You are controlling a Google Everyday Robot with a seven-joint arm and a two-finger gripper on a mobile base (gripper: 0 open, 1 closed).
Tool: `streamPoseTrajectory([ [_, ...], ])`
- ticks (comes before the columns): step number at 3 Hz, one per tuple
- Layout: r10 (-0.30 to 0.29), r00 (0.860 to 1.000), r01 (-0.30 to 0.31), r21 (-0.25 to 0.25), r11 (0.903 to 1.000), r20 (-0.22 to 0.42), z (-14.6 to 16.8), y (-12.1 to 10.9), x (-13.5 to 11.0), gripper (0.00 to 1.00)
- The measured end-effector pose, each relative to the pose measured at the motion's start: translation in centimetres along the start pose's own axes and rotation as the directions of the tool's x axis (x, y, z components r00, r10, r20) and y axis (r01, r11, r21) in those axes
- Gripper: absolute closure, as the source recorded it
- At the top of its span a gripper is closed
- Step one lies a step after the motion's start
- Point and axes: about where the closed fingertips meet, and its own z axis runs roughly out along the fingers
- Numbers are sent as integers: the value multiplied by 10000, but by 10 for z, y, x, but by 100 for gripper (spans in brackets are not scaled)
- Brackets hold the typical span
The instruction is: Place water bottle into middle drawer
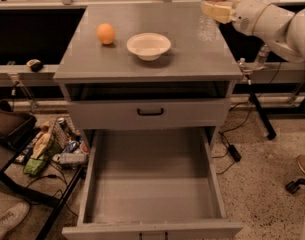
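Observation:
The water bottle is clear plastic; its top is cut off by the upper edge of the camera view. My gripper is at the far right corner of the grey cabinet top, shut around the bottle's upper part, with the bottle raised above the surface. The white arm reaches in from the right. The middle drawer is pulled fully open below, low and to the left of the gripper. Its flat grey floor is bare.
An orange and a white bowl sit on the cabinet top left of the bottle. A shut drawer front with a black handle is above the open drawer. Clutter lies on the floor at left; cables and a stand are at right.

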Motion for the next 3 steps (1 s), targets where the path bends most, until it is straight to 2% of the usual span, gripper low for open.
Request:
streamPoseTrajectory([
  [1, -991, 9917, 922, 831, 9923, 825, -57, 38, -92, 100],
  [2, -1205, 9861, 1131, 698, 9911, 1143, -90, 89, -111, 100],
  [3, 21, 9917, -36, 118, 9999, 1285, -129, 155, -75, 100],
])
